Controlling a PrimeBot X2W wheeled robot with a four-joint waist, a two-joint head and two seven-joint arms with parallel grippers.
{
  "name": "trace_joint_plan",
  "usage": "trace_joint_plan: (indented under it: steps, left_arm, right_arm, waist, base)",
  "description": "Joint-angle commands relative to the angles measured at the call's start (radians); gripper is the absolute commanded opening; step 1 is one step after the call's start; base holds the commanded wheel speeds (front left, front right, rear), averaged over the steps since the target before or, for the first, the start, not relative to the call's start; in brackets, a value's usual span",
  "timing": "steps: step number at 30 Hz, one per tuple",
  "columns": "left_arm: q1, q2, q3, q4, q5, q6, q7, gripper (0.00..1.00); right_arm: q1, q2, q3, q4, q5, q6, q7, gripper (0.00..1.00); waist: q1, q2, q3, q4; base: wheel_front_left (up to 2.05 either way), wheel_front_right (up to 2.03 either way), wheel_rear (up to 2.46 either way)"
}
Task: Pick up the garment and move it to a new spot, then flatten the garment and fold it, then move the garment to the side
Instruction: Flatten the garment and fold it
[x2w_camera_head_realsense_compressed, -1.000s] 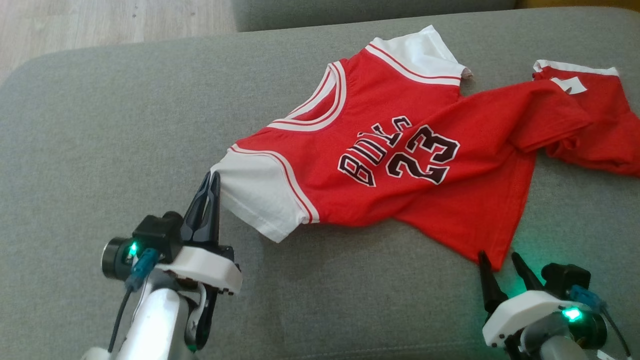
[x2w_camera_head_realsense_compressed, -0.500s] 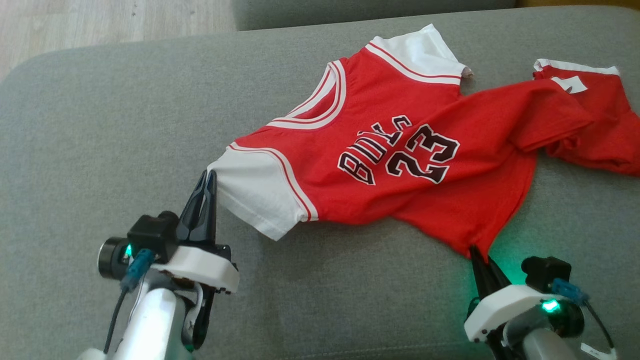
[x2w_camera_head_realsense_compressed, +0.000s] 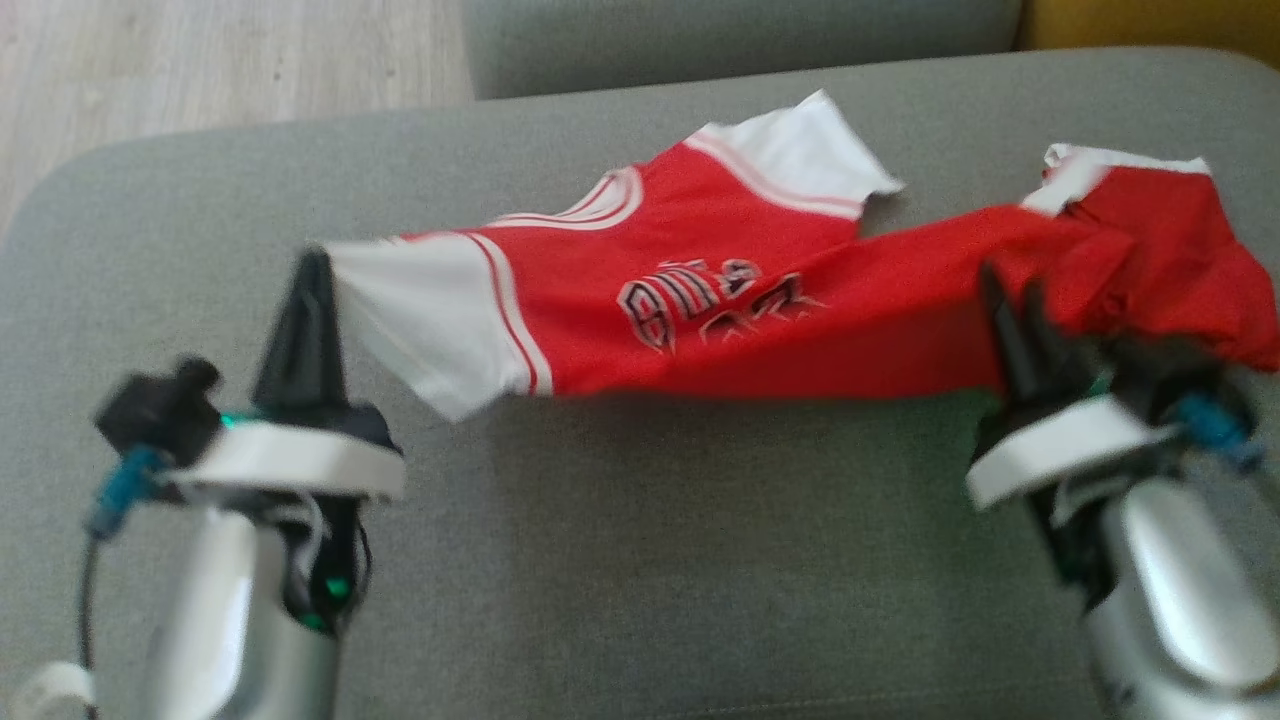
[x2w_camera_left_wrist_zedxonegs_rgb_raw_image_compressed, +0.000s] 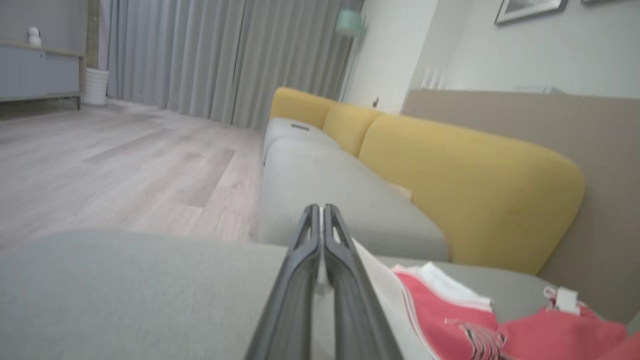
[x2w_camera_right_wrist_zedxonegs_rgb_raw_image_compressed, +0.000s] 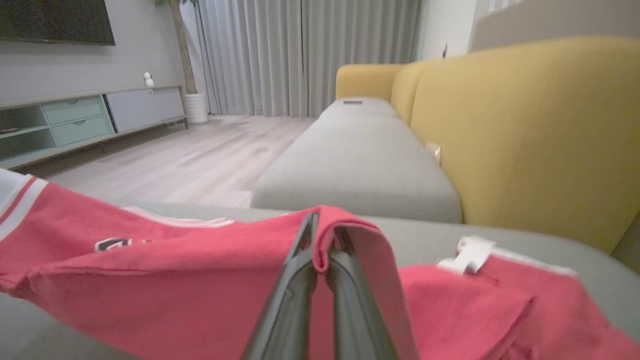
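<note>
A red jersey (x2w_camera_head_realsense_compressed: 760, 310) with white sleeves and black lettering hangs stretched between both grippers above the grey sofa seat (x2w_camera_head_realsense_compressed: 640, 560). My left gripper (x2w_camera_head_realsense_compressed: 312, 262) is shut on the edge of the white sleeve (x2w_camera_head_realsense_compressed: 420, 310); in the left wrist view the left gripper (x2w_camera_left_wrist_zedxonegs_rgb_raw_image_compressed: 321, 210) pinches white cloth and the jersey (x2w_camera_left_wrist_zedxonegs_rgb_raw_image_compressed: 450, 320) trails off to the right. My right gripper (x2w_camera_head_realsense_compressed: 1005, 285) is shut on the red hem; in the right wrist view the right gripper (x2w_camera_right_wrist_zedxonegs_rgb_raw_image_compressed: 322, 225) has red fabric (x2w_camera_right_wrist_zedxonegs_rgb_raw_image_compressed: 200, 280) draped over its tips. A separate red garment at the far right is bunched.
The grey seat cushion runs wide below the jersey. A second grey cushion (x2w_camera_head_realsense_compressed: 740, 35) lies beyond it, with wooden floor (x2w_camera_head_realsense_compressed: 220, 60) at the upper left. A yellow sofa backrest (x2w_camera_right_wrist_zedxonegs_rgb_raw_image_compressed: 530, 130) stands along the right side.
Both grippers have risen and moved forward with the jersey, lifting its near edge off the seat. The right gripper, open a second ago, shut on the hem. The head view has shifted and blurred.
</note>
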Motion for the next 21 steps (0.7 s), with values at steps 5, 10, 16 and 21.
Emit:
trace_joint_plan:
  steps: [5, 10, 16, 21]
  left_arm:
    - [-0.132, 0.011, 0.088, -0.055, -0.050, -0.026, -0.006, 0.00]
    - [-0.201, 0.020, 0.129, -0.109, -0.099, -0.031, -0.001, 0.00]
    - [-0.219, 0.022, 0.162, -0.289, -0.157, 0.000, 0.081, 0.00]
    - [-0.196, 0.019, 0.175, -0.495, -0.186, 0.057, 0.159, 0.00]
  right_arm:
    - [-0.139, -0.109, 0.064, -0.131, 0.045, -0.001, 0.049, 0.00]
    - [-0.228, -0.195, 0.096, -0.228, 0.088, -0.001, 0.096, 0.00]
    - [-0.261, -0.236, 0.098, -0.354, 0.131, -0.001, 0.150, 0.00]
    - [-0.229, -0.215, 0.036, -0.469, 0.135, -0.001, 0.203, 0.00]
  waist:
    - [0.0000, 0.0000, -0.042, 0.005]
    - [0.0000, 0.0000, -0.077, 0.010]
    - [0.0000, 0.0000, -0.099, 0.012]
    - [0.0000, 0.0000, -0.079, 0.016]
  base:
    - [0.00, 0.00, 0.00]
    - [0.00, 0.00, 0.00]
    - [0.00, 0.00, 0.00]
    - [0.00, 0.00, 0.00]
